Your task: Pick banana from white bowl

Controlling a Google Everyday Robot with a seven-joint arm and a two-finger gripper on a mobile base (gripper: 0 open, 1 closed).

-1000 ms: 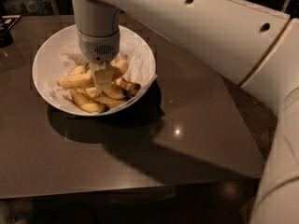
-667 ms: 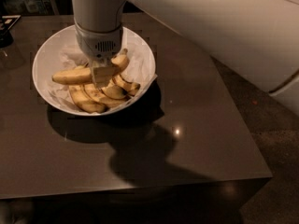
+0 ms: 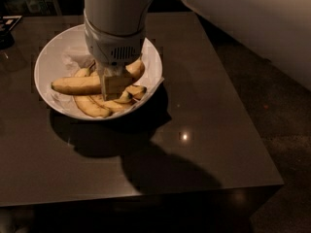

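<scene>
Pale yellow and nearly straight, the banana [image 3: 75, 85] stretched across the middle of the white bowl [image 3: 43, 57] in the upper left of the frame. The gripper held it just above the shorter curved bananas [image 3: 92, 107]. Crumpled white paper [image 3: 72, 57] lined the bowl beneath the fruit. The bowl sat toward the far left corner of the dark brown table [image 3: 204, 144].

The gripper [image 3: 114, 84] hung down at a slight tilt from the white arm [image 3: 114, 13] into the bowl, and its tan tip covered the banana's middle. That placement suggested a grasp around the middle. The claw was clamped on the banana, though the wrist housing hid the far side.
</scene>
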